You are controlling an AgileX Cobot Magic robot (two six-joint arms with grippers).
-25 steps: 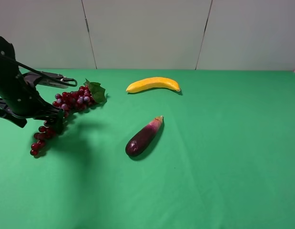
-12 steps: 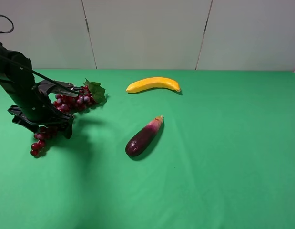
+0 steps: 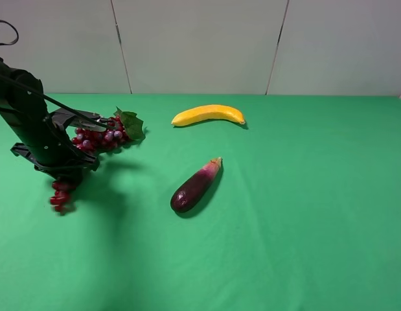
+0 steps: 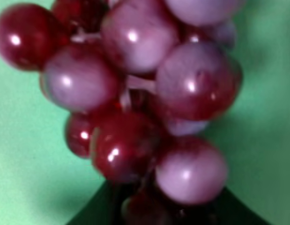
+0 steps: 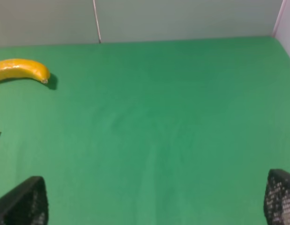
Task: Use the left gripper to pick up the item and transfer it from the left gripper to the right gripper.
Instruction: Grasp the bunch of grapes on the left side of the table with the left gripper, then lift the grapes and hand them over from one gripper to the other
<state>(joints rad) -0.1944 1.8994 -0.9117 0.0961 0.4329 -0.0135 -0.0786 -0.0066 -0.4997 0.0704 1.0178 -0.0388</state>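
On the left side of the table (image 3: 284, 246), my left fingers (image 3: 69, 166) look clamped round the lower part of the grape bunch (image 3: 100, 137), with the leafy end toward the back wall. I'd guess it's light but floppy, knobbly and glossy, so loose grapes could squirm out. Gripping the stem core seems safer. My right fingers (image 5: 24, 204) are spread wide, nowhere near the grapes.

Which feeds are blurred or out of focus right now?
Left wrist: the grapes fill the frame, soft from closeness, with glare spots. Exterior high: sharp, except the bunch's lower tail, which is motion-smeared. Right wrist: mostly clear, banana readable.
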